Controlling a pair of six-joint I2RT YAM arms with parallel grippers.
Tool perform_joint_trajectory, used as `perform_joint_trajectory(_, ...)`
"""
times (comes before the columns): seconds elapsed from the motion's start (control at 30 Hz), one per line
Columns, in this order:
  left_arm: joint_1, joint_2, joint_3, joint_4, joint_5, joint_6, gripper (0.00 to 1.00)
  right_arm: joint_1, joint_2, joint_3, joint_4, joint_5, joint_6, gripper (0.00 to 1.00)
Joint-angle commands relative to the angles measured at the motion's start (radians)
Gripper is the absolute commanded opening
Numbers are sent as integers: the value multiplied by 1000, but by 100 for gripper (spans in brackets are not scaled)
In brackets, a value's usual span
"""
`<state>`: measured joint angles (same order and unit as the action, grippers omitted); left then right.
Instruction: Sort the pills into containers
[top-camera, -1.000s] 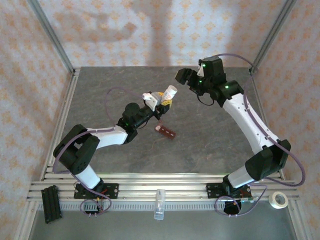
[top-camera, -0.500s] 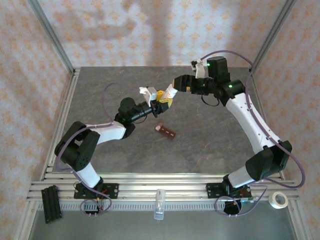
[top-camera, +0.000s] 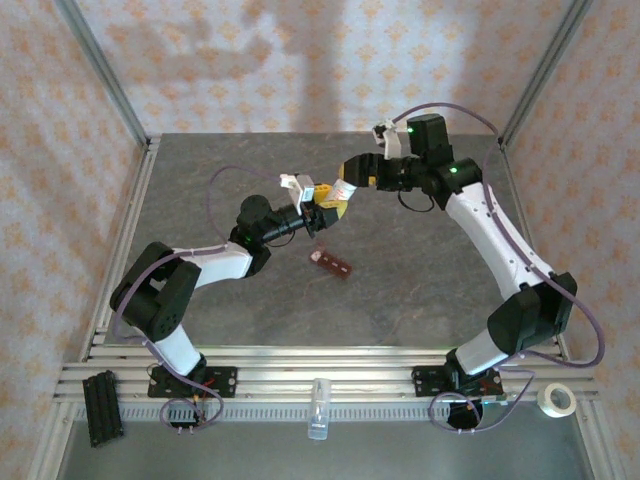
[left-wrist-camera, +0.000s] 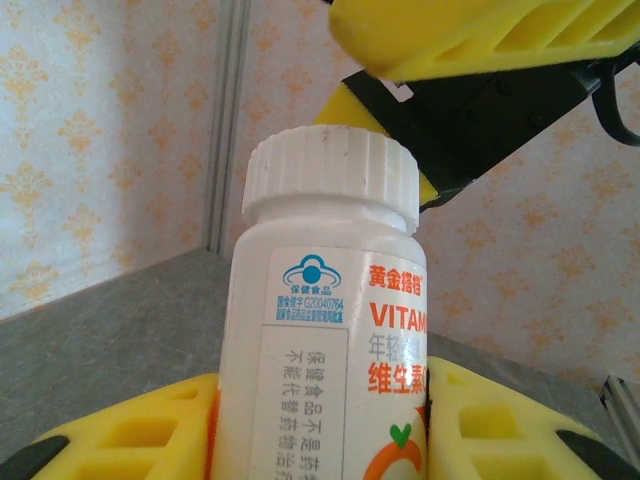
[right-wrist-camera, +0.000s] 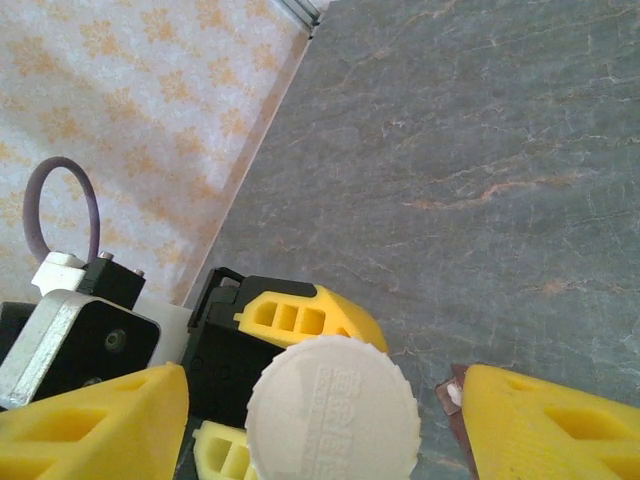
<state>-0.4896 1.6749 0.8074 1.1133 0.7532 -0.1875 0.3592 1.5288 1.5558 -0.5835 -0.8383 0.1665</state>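
Clamping a bottle (left-wrist-camera: 330, 330) over grey tabletop (top-camera: 420, 290), left jaws; right jaws apart, seemingly round its cap (right-wrist-camera: 333, 410); wallpapered walls (top-camera: 300, 60).

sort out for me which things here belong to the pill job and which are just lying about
Job in hand: pill bottle, brown container strip.
Lying about: tape roll, clear tube, black bracket.
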Motion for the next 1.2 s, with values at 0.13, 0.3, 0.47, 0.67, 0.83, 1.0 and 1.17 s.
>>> perform_joint_trajectory(0.13,8,0,32,59,26,-16,0,5,7,-9,11,-26,-24,62)
perform_joint_trajectory(0.3,6,3,37,59,28,-17,0,6,7,-32,11,-37,-26,49)
perform_joint_trajectory(0.47,7,8,45,59,27,-22,0,10,0,-69,39,-24,-2,40)
perform_joint_trajectory(0.67,-1,0,42,63,5,-10,0,30,-9,-121,102,64,127,32)
perform_joint_trajectory(0.83,-42,-34,17,40,-106,96,0,91,-26,-191,193,212,321,31)
perform_joint_trajectory(1.0,-116,-76,-8,-35,-290,280,0,168,-41,-244,239,400,495,31)
perform_joint_trajectory(1.17,-143,-71,-7,-32,-364,314,0,201,-54,-280,294,458,541,32)
